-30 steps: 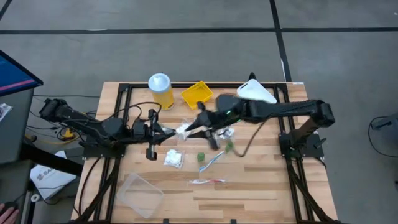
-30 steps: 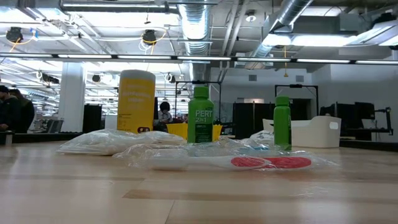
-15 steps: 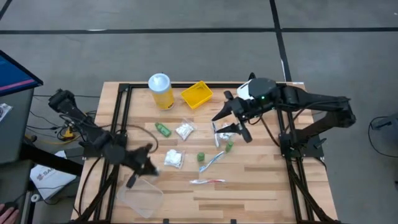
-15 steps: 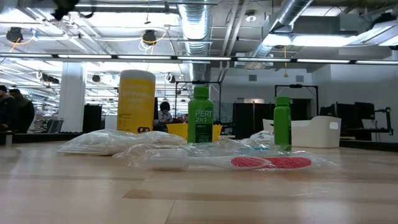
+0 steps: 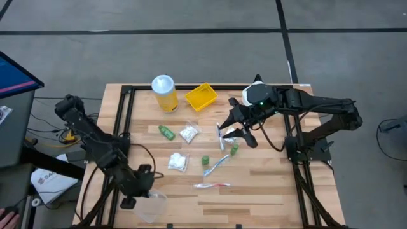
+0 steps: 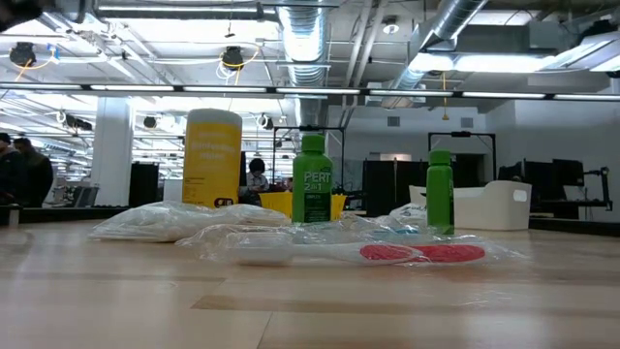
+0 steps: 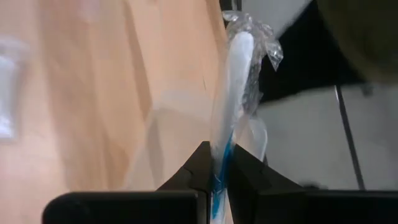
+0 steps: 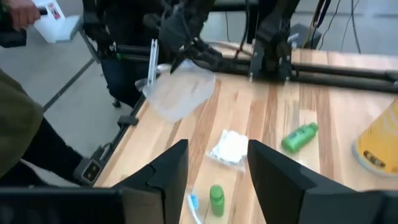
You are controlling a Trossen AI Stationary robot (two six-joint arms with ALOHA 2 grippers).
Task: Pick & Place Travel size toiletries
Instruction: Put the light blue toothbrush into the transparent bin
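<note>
Left hand [image 7: 217, 180] pinches 1 wrapped blue-and-white toothbrush [image 7: 231, 118] between its fingers, just above the clear tub [image 5: 149, 205] at the bench [image 5: 267, 191] front. Right hand [image 5: 245, 127] hangs fingers apart above a packet; 1 green bottle [image 5: 234, 149] stands just in front of it.

wooden table [image 5: 267, 184], green bottles [image 5: 166, 132], packets [image 5: 177, 161], toothbrushes [image 5: 212, 185]

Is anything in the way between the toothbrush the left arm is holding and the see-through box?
Nothing that I can see. The left gripper is shut on the wrapped toothbrush and hangs right by the clear box, with only air between them.
</note>
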